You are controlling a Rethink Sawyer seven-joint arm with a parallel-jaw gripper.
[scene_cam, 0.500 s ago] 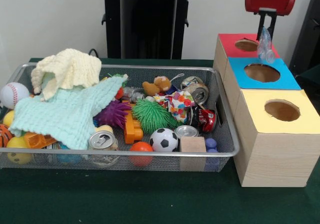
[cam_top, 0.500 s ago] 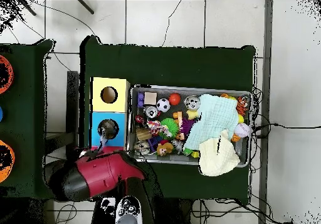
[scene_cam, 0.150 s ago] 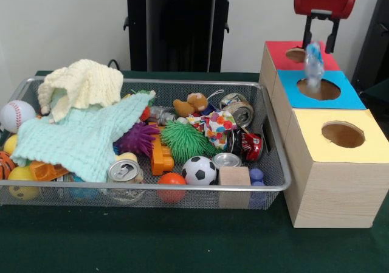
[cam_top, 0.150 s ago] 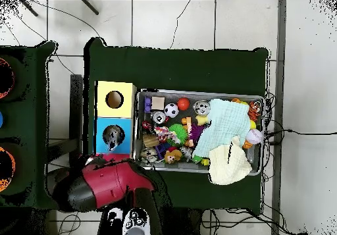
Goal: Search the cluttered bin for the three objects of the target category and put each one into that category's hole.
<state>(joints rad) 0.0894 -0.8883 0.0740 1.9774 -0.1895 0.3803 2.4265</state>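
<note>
My gripper (scene_cam, 0.150 s ago: 320, 44) hangs open above the row of boxes at the right, nothing between its fingers. Just below it a clear, crumpled plastic bottle (scene_cam, 0.150 s ago: 313, 63) is blurred in mid-air over the round hole of the blue-topped box (scene_cam, 0.150 s ago: 352, 98). In the overhead view the bottle (cam_top, 0.150 s ago: 113, 137) shows at that hole in the blue box (cam_top, 0.150 s ago: 126, 124), and the red arm head (cam_top, 0.150 s ago: 105, 183) hides the gripper. The wire bin (scene_cam, 0.150 s ago: 152, 188) holds several crushed cans (scene_cam, 0.150 s ago: 241, 112), balls, toys and cloths.
A red-topped box (scene_cam, 0.150 s ago: 281, 49) stands behind the blue one and a yellow-topped box (scene_cam, 0.150 s ago: 364, 148) in front. A pale green cloth (scene_cam, 0.150 s ago: 82, 140) and a cream cloth (scene_cam, 0.150 s ago: 85, 81) cover the bin's left part. A soccer ball (scene_cam, 0.150 s ago: 199, 170) and wooden block (scene_cam, 0.150 s ago: 234, 177) lie near the front.
The gripper has let go of the clear bottle and moved slightly sideways. The bottle has dropped from the fingers toward the blue box's hole.
</note>
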